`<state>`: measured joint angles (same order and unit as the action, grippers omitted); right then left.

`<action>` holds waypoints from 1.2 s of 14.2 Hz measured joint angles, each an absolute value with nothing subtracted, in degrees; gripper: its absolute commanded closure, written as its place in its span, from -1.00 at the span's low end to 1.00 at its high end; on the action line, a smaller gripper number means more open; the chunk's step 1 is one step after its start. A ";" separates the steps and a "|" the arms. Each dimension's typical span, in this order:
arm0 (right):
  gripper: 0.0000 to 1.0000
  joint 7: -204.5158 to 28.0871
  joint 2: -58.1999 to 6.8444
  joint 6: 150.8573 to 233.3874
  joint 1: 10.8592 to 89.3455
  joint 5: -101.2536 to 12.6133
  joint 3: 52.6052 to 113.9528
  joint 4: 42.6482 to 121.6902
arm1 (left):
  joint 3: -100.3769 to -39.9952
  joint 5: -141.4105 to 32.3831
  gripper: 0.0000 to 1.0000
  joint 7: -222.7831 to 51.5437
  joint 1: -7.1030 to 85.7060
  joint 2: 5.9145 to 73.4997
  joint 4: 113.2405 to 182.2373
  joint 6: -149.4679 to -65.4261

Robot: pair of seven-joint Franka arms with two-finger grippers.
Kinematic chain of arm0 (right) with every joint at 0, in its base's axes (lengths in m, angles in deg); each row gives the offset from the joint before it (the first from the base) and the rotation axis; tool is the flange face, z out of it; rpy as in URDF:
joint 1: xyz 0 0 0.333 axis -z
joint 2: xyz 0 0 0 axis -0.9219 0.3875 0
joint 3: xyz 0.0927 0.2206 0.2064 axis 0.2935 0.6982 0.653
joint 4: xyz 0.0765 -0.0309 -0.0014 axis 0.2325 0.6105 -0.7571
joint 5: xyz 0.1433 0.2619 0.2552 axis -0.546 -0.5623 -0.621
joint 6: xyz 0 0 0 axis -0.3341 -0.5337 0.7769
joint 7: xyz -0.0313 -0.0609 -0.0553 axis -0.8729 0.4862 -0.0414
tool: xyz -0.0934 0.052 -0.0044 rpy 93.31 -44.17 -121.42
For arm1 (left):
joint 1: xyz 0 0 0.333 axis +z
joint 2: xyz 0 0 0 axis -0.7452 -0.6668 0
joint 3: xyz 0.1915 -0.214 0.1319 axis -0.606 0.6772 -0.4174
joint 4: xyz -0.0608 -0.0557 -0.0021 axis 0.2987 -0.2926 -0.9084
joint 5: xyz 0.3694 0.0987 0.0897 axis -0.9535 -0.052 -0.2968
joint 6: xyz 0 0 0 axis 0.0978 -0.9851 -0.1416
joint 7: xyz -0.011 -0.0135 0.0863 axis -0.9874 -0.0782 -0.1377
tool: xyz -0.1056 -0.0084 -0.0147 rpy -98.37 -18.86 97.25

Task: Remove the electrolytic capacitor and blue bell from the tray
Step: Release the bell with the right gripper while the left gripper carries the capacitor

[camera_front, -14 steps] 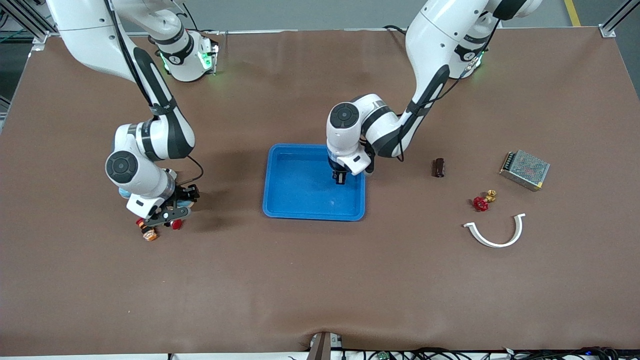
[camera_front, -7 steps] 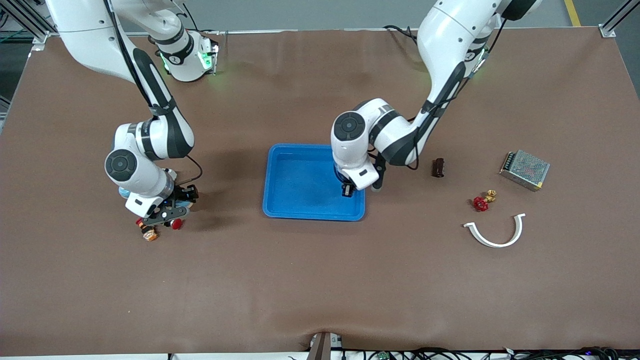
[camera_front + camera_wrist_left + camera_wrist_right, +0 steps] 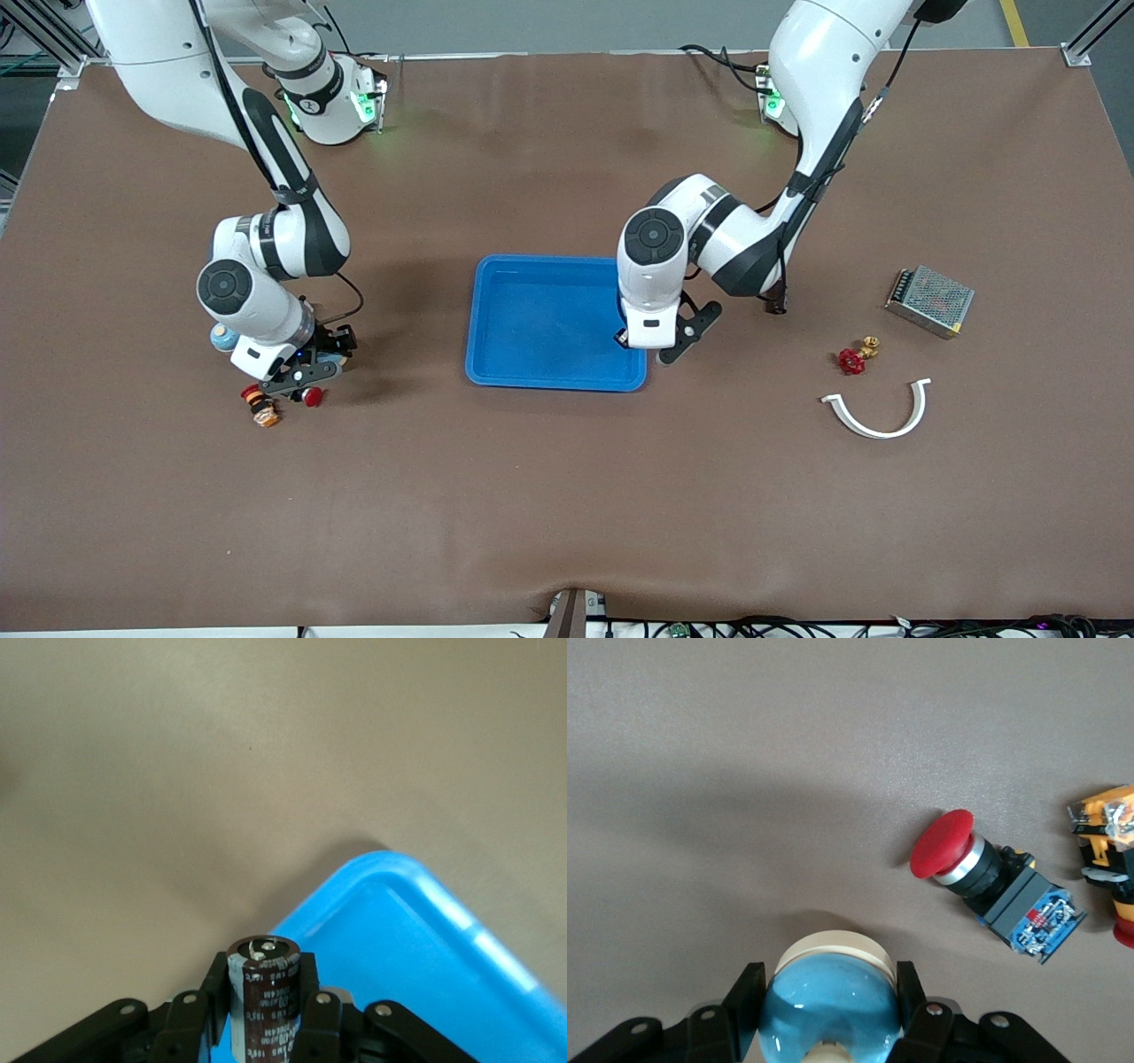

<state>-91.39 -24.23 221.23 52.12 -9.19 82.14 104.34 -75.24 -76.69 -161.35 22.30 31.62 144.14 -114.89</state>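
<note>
While the right claw point(image 3: 828, 1028) holds the bell point(image 3: 830, 1010) over the tabletop point(image 3: 532, 496), the left claw point(image 3: 266, 1014), clamping the capacitor point(image 3: 263, 992), should clear the tray point(image 3: 532, 377) rim before lowering.

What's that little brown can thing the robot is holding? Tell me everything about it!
It is the capacitor, a small dark brown cylinder with pale print down its side, a light stripe, and a dark top with a whitish spot. It stands upright, pinched between the left gripper fingers, which press on both its sides. It hangs in the air over the corner rim of the blue tray, at the tray's end toward the left arm. Its bottom is hidden.
</note>
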 measured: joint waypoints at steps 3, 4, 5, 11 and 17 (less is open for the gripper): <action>0.22 -91.40 -23.56 221.79 52.12 -9.19 82.19 104.39 | -75.23 -76.65 1.00 -146.88 25.74 32.83 147.79 -114.71; 0.22 -91.40 -23.28 221.89 52.12 -9.19 82.23 104.41 | -75.22 -76.65 1.00 -143.65 27.00 33.11 148.58 -114.71; 0.22 -91.40 -23.05 221.92 52.12 -9.19 82.28 104.45 | -75.23 -76.65 1.00 -140.63 28.15 33.28 149.16 -114.71; 0.20 -91.40 -22.14 221.93 52.11 -9.19 83.20 105.21 | -75.22 -76.80 1.00 -123.49 34.30 33.77 152.16 -114.69; -1.00 -91.38 -21.99 221.94 52.12 -9.20 83.34 105.27 | -75.23 -82.61 1.00 -114.27 37.00 33.81 155.69 -118.22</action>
